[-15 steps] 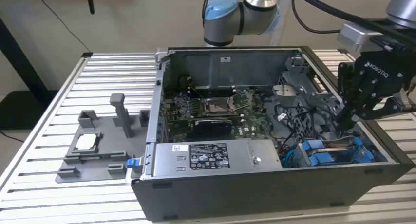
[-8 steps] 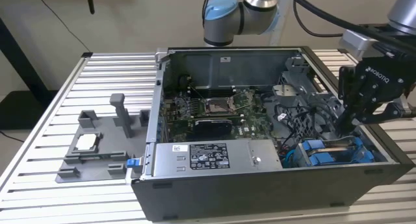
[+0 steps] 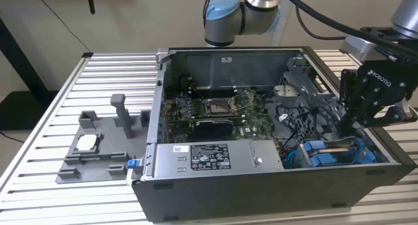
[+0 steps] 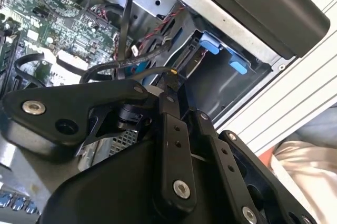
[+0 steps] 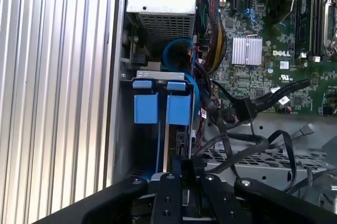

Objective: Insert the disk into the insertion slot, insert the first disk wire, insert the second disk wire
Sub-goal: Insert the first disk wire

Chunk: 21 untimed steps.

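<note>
The disk (image 5: 169,140) stands on edge inside the insertion slot (image 5: 125,129), and its blue carrier tabs (image 5: 179,109) sit at the slot's mouth. In the exterior view the slot (image 3: 333,154) is in the case's near corner, at the exterior view's right. My gripper (image 3: 353,132) hangs just above it, inside the case. Its fingers are close together in both wire views: gripper (image 5: 187,162), gripper (image 4: 174,79). I see a thin black wire held between them. A black disk wire (image 5: 247,109) with its plug lies loose beside the slot. Another black wire (image 4: 131,65) runs up to the fingertips.
The grey power-supply box (image 3: 216,159) lies next to the slot, with the motherboard (image 3: 216,110) behind it. Loose black cables (image 5: 263,145) crowd the case floor near the gripper. A grey fixture (image 3: 98,146) sits on the slatted table at the exterior view's left.
</note>
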Each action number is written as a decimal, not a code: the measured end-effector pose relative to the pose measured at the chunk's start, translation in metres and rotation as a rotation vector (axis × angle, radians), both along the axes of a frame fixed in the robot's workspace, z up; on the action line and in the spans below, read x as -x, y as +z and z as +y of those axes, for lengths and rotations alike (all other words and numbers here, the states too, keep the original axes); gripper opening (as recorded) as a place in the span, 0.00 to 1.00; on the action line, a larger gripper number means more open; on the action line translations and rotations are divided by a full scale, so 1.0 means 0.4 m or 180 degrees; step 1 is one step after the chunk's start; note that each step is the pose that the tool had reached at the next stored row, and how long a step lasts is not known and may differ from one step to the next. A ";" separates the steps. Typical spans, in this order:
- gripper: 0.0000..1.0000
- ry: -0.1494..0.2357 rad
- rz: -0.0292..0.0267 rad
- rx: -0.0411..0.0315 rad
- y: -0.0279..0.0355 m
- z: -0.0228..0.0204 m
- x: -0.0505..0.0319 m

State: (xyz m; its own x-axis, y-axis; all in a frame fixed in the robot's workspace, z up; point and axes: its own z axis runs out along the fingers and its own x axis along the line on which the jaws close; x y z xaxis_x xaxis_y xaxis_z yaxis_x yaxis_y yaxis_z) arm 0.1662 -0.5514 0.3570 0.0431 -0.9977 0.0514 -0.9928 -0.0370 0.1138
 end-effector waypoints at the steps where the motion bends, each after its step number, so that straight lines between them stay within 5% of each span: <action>1: 0.19 0.0000 0.0013 0.0000 -0.001 -0.002 -0.003; 7: 0.19 -0.0005 0.0022 -0.0011 -0.009 -0.013 -0.017; 13: 0.19 -0.0047 0.0023 -0.0073 -0.020 -0.013 -0.022; 17: 0.19 -0.0109 0.0025 -0.0094 -0.028 -0.013 -0.022; 21: 0.19 -0.0125 0.0073 -0.0104 -0.032 -0.015 -0.024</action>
State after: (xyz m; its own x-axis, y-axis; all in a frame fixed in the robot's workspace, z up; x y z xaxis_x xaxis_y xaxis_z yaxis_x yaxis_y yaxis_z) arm 0.1758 -0.5572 0.3443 0.0046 -0.9998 0.0183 -0.9907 -0.0021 0.1359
